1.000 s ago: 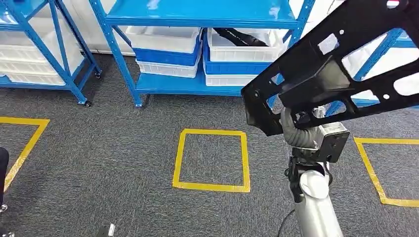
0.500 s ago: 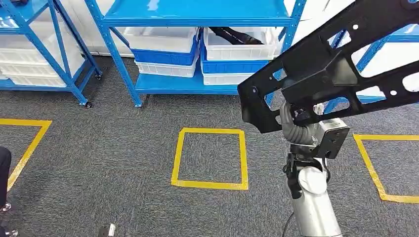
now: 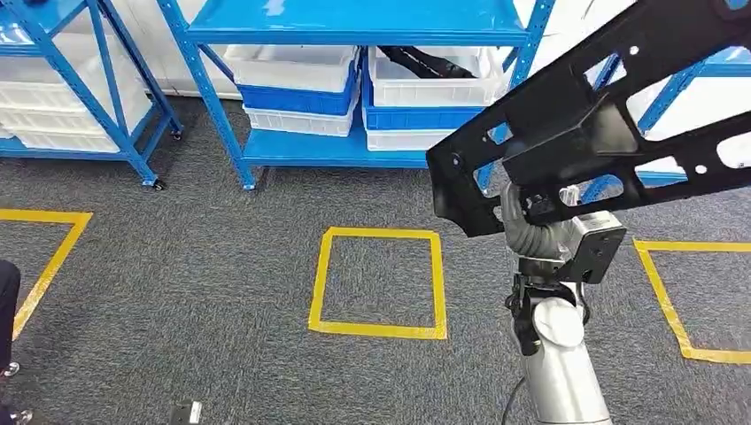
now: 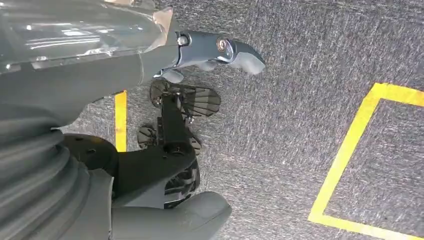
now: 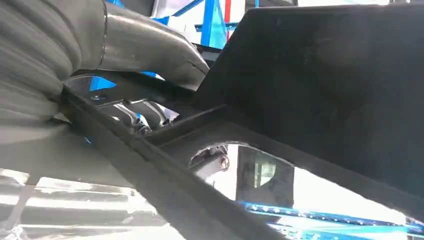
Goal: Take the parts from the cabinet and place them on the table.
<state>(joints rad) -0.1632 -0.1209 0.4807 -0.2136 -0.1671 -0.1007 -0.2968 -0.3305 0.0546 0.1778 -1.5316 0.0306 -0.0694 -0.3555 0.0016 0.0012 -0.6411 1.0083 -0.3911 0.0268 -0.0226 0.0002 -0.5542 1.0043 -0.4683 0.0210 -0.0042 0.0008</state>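
Observation:
My right hand (image 3: 534, 228) grips a large black part (image 3: 576, 124), a flat frame with cut-outs and small holes, and holds it raised and tilted above the carpet in front of the blue cabinet (image 3: 354, 22). In the right wrist view the black part (image 5: 325, 75) lies across my right hand (image 5: 135, 45), whose fingers reach under its edge. Another black part (image 3: 434, 64) lies in a white bin (image 3: 425, 88) on the cabinet's low shelf. My left hand (image 4: 150, 60) hangs over the carpet with its fingers apart and nothing in it.
White and blue bins (image 3: 297, 88) are stacked on the cabinet's bottom shelf. A second blue rack (image 3: 80, 80) with white bins stands to the left. Yellow tape squares (image 3: 379, 283) mark the grey carpet, one straight ahead and one on each side.
The whole picture has shifted slightly, so the camera moved. My right hand still holds the black part, in almost the same place.

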